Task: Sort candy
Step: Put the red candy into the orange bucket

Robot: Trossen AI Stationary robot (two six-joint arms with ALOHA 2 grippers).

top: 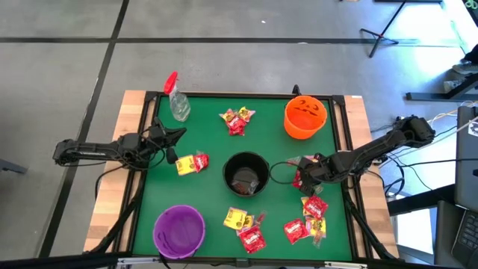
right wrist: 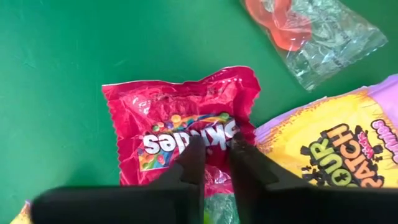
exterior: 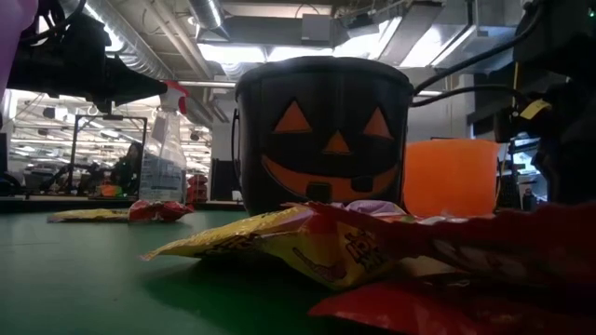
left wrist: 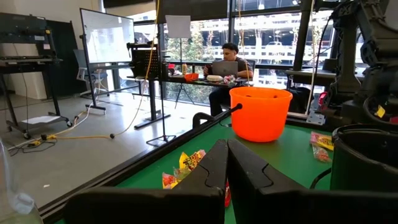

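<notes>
Red candy packet (right wrist: 186,134) lay on green table (right wrist: 56,68), right gripper (right wrist: 214,149) nearly closed, seemingly pinching it, left gripper (left wrist: 227,163) shut, empty, beside spray bottle (top: 178,101)

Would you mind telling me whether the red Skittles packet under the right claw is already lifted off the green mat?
No, the red Skittles packet lies flat on the green mat.

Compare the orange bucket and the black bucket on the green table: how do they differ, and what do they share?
The orange bucket sits near the table's far edge; the black bucket stands mid-table. In the low view, the black bucket carries an orange jack-o'-lantern face, while the orange bucket shows plain. Both stand upright with open tops.
</notes>
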